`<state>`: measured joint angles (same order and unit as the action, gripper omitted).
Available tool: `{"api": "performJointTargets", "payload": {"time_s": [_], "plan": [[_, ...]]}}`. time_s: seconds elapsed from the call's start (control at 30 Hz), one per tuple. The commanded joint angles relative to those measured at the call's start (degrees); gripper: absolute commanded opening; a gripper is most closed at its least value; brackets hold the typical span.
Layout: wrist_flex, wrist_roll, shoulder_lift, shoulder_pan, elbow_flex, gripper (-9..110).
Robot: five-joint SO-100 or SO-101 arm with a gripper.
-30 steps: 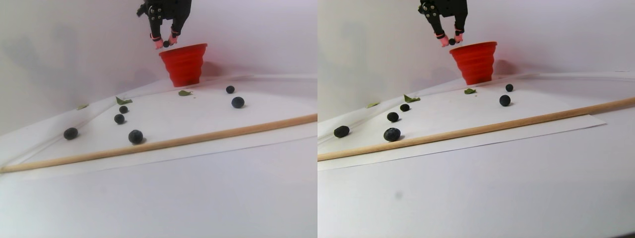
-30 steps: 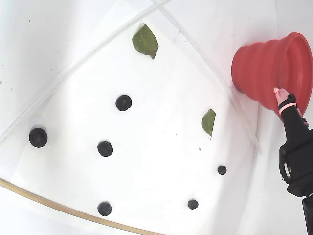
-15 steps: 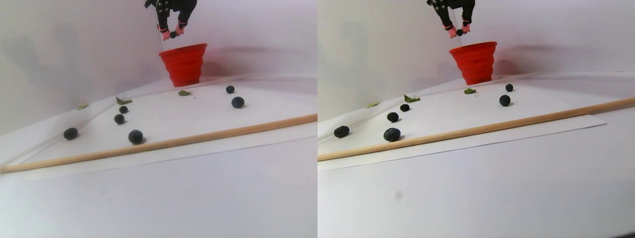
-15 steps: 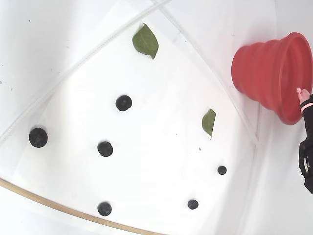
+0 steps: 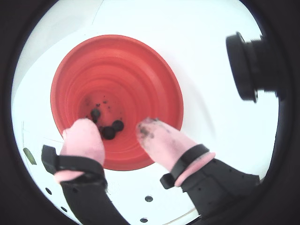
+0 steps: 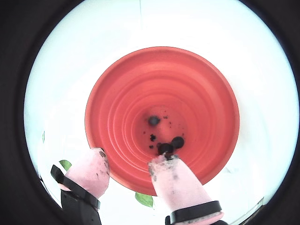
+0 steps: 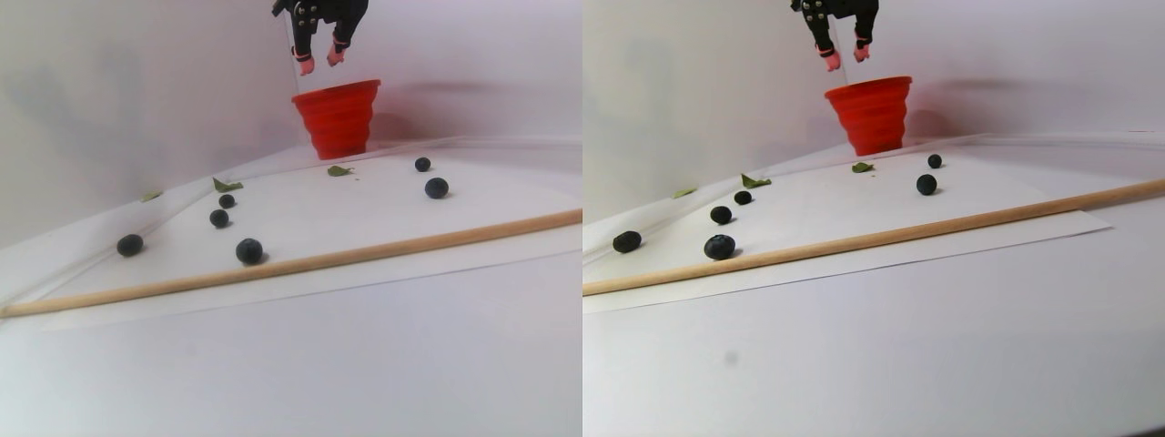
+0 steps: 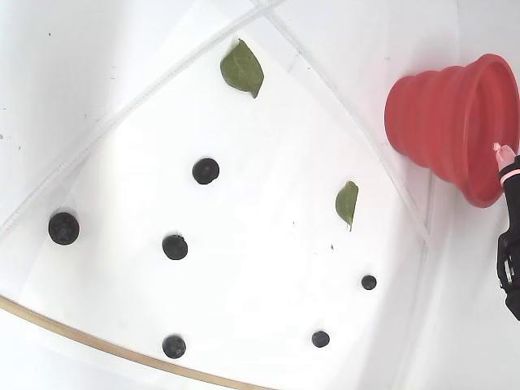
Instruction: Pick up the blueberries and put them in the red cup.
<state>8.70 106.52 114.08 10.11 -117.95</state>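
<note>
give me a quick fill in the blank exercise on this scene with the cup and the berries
1. The gripper hangs directly above the ____ cup with its jaws open.
2. Between the fingers there is ____.
3. In the fixed view, ____ blueberries lie on the white sheet.
4. A long wooden ____ runs along the sheet's near edge.

Missing words: red; nothing; six; stick

Illumination is bright, diffuse and even. Both wrist views show strong fisheye distortion with a black circular vignette; the pink-tipped gripper fingers (image 5: 84, 140) are soft-focused at close range. The white tabletop (image 8: 268, 244) is near overexposure in the fixed view. In the stereo pair view, the small dark round blueberries (image 7: 248, 251) cast faint, short shadows.
</note>
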Motion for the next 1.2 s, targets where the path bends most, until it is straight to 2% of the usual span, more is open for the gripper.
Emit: {"api": "performJointTargets", "payload": {"time_s": [0.0, 1.17], "plan": [[1.32, 0.79, 3.52, 0.18, 4.31, 17], [-5.36, 0.88, 14.33, 6.06, -4.92, 16]]}}
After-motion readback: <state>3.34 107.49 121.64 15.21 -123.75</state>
